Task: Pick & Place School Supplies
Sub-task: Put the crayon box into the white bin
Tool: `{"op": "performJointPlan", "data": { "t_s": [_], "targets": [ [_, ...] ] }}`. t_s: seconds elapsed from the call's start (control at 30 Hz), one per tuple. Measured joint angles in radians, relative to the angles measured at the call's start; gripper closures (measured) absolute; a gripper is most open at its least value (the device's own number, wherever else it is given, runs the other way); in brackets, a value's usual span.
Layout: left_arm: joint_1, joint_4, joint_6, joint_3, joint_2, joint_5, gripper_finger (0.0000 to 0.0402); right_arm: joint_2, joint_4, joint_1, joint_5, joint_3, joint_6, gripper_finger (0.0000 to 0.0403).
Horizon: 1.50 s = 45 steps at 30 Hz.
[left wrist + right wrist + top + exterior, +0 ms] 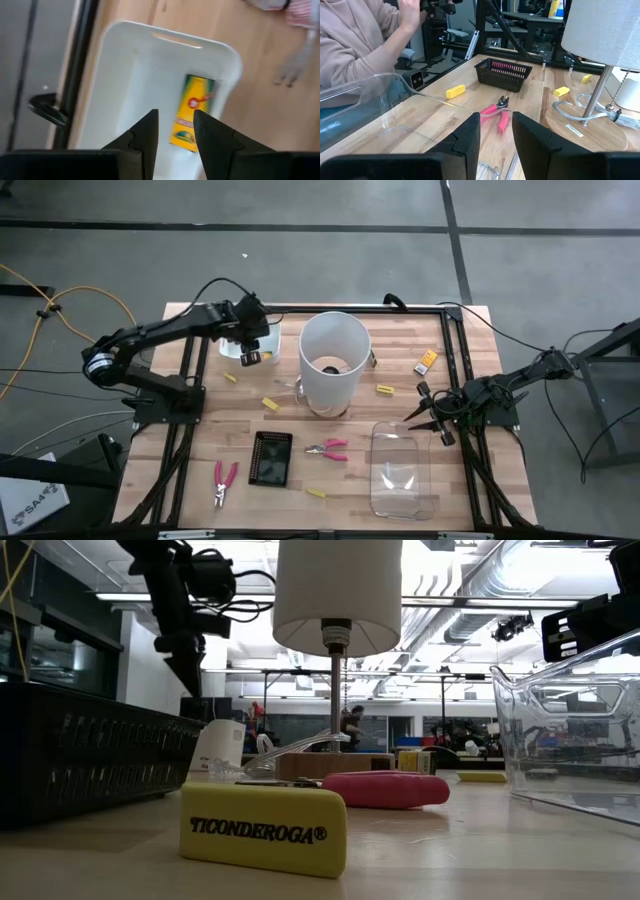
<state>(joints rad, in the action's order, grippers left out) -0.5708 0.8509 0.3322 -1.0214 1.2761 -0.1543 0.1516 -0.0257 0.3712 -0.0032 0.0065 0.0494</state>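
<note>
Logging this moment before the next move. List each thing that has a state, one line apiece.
left gripper: open, empty, above the white bin
white bin: holds a yellow box
right gripper: open, empty
clear bin: empty
black basket: upright
lamp: standing upright

crayon box (192, 112) in white tray (130, 80), lamp (333, 365) mid-table

A tall lamp with a white cylindrical shade (332, 360) on a round wooden base stands at the centre of the pale wooden tabletop (470, 490). At ten o'clock from it sits a small white plastic bin (247, 345). A black mesh basket (271, 457) lies at seven o'clock, a clear plastic container (402, 470) at five o'clock. A person in a beige sweatshirt (350, 40) sits beyond the table.
</note>
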Motion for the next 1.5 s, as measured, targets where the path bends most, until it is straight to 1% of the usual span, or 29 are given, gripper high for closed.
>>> {"op": "performJointPlan", "data": {
  "t_s": [0.2,0.3,0.5,0.7,0.9,1.3,1.5],
  "targets": [
    [0.034,0.064,-0.128,0.000,-0.001,0.086,0.0285,0.000,0.000,0.000,0.000,0.000,0.000,0.0298],
    [0.051,0.104,-0.179,0.000,-0.001,0.102,0.0285,0.000,0.000,0.000,0.000,0.000,0.000,0.0298],
    [0.108,0.170,-0.224,0.000,-0.005,0.099,0.0285,0.000,0.000,0.000,0.000,0.000,0.000,0.0298],
    [0.156,0.190,-0.253,0.000,-0.052,0.026,0.0284,0.000,0.000,0.000,0.000,0.000,0.000,0.0298],
    [0.157,0.188,-0.273,0.000,-0.068,0.018,0.0284,0.000,0.000,0.000,0.000,0.000,0.000,0.0298],
    [0.157,0.169,-0.255,0.000,-0.068,0.018,0.0284,0.000,0.000,0.000,0.000,0.000,0.000,0.0298],
    [0.156,0.149,-0.285,0.000,-0.068,0.019,0.0284,0.000,0.000,0.000,0.000,0.000,0.000,0.0298]
  ]
}}
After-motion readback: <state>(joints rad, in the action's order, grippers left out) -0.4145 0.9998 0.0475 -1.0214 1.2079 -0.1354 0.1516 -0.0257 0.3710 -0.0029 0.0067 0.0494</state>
